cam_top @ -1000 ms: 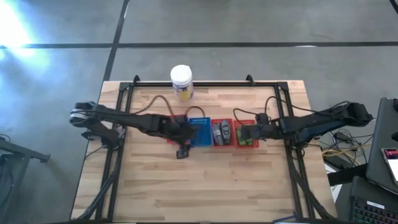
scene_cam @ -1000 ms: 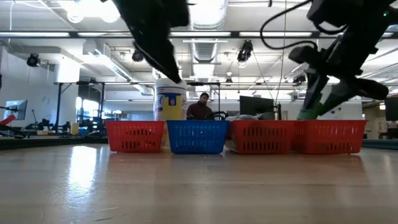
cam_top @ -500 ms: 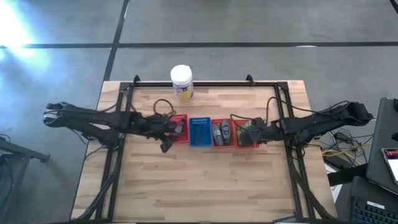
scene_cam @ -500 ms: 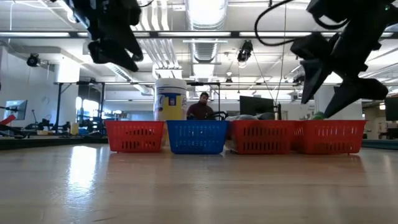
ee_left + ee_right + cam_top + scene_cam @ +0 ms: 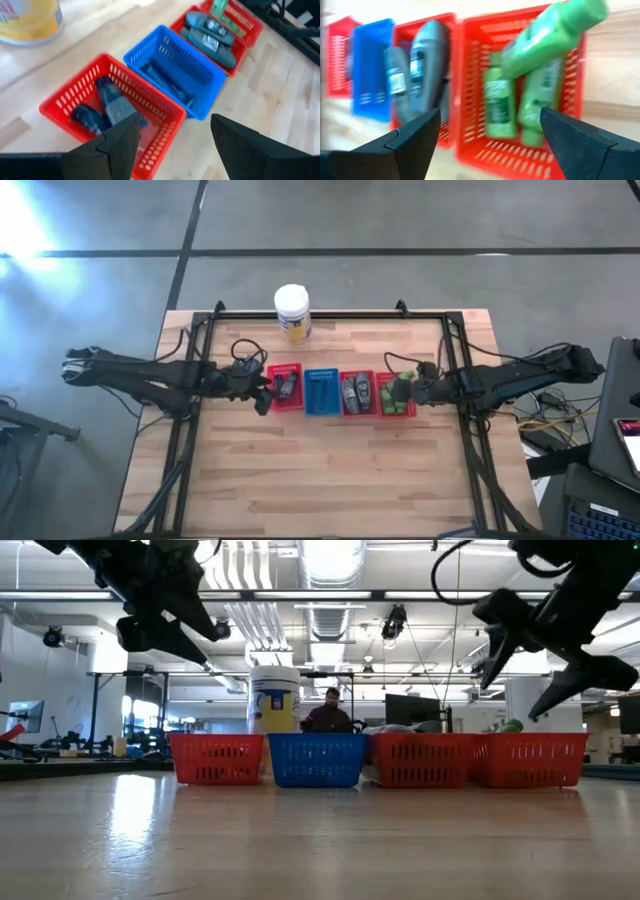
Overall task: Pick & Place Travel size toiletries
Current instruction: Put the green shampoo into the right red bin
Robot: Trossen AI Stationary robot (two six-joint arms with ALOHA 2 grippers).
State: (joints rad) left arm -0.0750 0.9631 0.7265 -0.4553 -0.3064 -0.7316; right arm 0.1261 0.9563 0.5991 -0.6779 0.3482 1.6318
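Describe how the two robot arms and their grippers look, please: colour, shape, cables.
Both arms are dark, slim and jointed, and black cables loop loosely beside them. The left gripper has two broad, wedge-shaped black fingers with flat matte faces. The right gripper has the same dark angular fingers. No markings are visible on them.

Four baskets in one row across the table (image 5: 330, 470), sides touching. Ahead of the left gripper (image 5: 172, 137) fingers: first basket (image 5: 60, 102) holding dark bottles (image 5: 112, 105); next basket (image 5: 200, 82) beyond it; third basket (image 5: 232, 62) holding grey bottles (image 5: 210, 35). Ahead of the right gripper (image 5: 490, 132) fingers: end basket (image 5: 572, 100) holding green bottles (image 5: 497, 102), one bottle (image 5: 555, 32) lying across them. Jar (image 5: 291, 312) behind the row
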